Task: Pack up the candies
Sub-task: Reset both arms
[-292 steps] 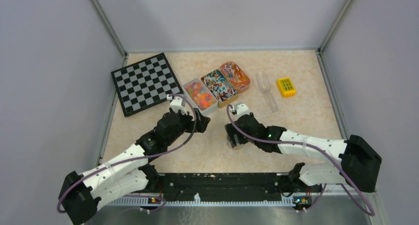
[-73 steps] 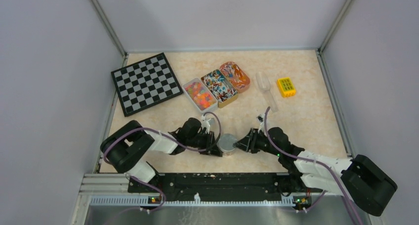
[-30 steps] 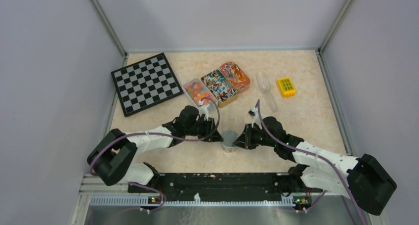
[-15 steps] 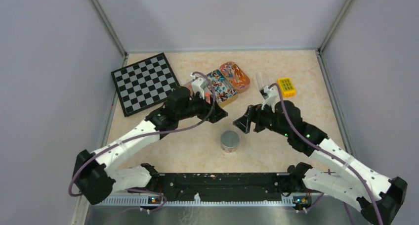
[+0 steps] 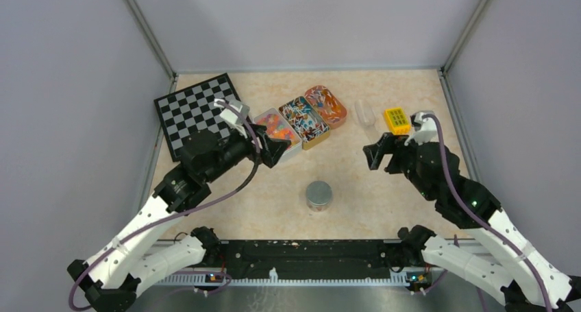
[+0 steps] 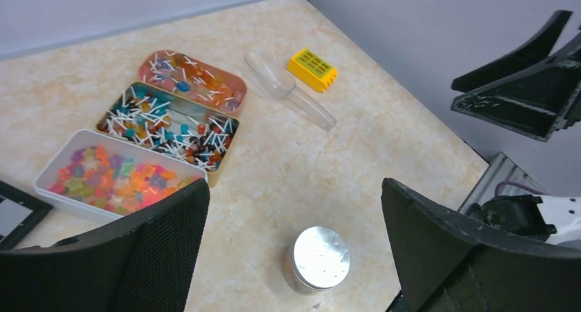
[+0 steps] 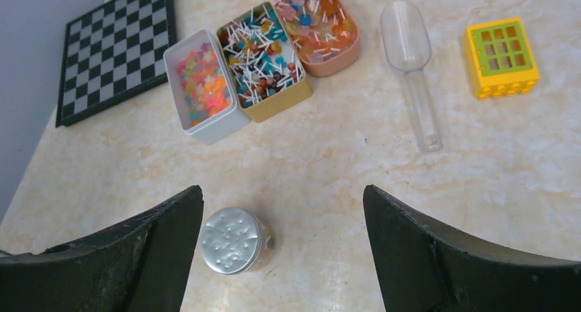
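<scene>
The candies lie in three open trays at the back: gummies in a white tray [image 5: 276, 129] [image 6: 116, 178] [image 7: 202, 86], stick sweets in a yellow tray [image 5: 303, 120] [image 6: 171, 128] [image 7: 264, 58], and more in a pink oval tray [image 5: 325, 105] [image 6: 192, 81] [image 7: 316, 20]. A small round jar with a silver lid [image 5: 319, 195] [image 6: 319, 258] [image 7: 233, 240] stands alone, nearer the front. My left gripper [image 5: 274, 150] [image 6: 293, 188] is open and empty, raised beside the white tray. My right gripper [image 5: 379, 154] [image 7: 282, 195] is open and empty, raised right of the jar.
A clear plastic scoop [image 7: 411, 58] [image 6: 288, 92] lies right of the trays, partly hidden by my right arm in the top view [image 5: 364, 112]. A yellow block with green squares [image 5: 397, 120] [image 7: 500, 57] sits beside it. A chessboard [image 5: 195, 113] [image 7: 113, 48] lies at the back left.
Both grippers were down at the jar's sides. They have let go, risen and drawn apart, left toward the trays, right toward the scoop. The jar stays in place.
</scene>
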Controlling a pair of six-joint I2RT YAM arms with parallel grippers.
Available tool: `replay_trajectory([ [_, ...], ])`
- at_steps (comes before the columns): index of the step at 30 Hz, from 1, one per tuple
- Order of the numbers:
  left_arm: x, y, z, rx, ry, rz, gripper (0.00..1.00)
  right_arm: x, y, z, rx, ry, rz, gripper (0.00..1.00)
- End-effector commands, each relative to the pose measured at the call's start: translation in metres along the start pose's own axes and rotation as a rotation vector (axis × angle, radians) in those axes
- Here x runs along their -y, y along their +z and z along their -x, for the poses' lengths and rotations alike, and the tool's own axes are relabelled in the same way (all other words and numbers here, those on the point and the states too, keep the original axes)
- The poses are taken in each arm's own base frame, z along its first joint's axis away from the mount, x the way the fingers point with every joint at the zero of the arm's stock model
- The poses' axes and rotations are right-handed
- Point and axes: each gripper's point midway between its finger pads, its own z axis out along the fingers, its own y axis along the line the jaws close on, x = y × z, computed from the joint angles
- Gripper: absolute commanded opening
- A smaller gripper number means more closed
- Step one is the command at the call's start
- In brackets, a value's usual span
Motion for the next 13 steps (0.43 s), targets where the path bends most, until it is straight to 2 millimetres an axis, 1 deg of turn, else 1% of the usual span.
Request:
replay_trajectory([
  [1, -0.010, -0.018, 0.027, 0.073, 0.065, 0.079, 0.99, 0.012, -0.016, 0.016, 0.098, 0.028, -0.020, 0.85],
  [4, -0.010, -0.022, 0.026, 0.079, 0.064, 0.078, 0.99, 0.012, -0.017, 0.013, 0.121, 0.065, 0.000, 0.85],
  [9, -0.011, -0.024, 0.023, 0.075, 0.056, 0.079, 0.99, 0.013, -0.014, 0.008, 0.120, 0.077, -0.007, 0.85],
  [10, -0.015, -0.025, 0.025, 0.086, 0.055, 0.106, 0.99, 0.014, -0.013, 0.007, 0.117, 0.077, -0.010, 0.85],
  [13, -0.017, -0.026, 0.027, 0.094, 0.057, 0.115, 0.99, 0.014, -0.012, 0.005, 0.108, 0.070, -0.017, 0.85],
])
